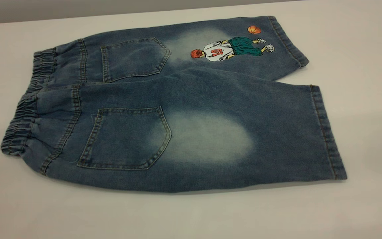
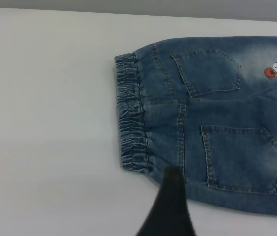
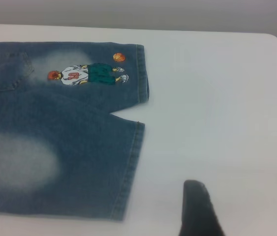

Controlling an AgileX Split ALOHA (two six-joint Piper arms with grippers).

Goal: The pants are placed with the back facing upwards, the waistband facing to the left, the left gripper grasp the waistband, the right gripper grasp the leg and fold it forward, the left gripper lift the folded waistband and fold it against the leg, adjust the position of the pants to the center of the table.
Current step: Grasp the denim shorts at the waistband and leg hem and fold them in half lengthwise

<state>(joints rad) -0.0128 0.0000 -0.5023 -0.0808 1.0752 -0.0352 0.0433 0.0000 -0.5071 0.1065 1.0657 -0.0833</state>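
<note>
Blue denim pants lie flat on the white table, back up, with both back pockets showing. The elastic waistband points left and the leg hems point right. A basketball-player print marks the far leg. Neither arm appears in the exterior view. The left gripper shows as a dark shape over the table's near side, by the near end of the waistband. A similar dark shape, the right gripper, hovers above bare table, to the right of the near leg's hem. Neither holds cloth.
White table surface surrounds the pants on every side; its far edge runs just behind the far leg. In the right wrist view the table's corner shows beyond the leg hems.
</note>
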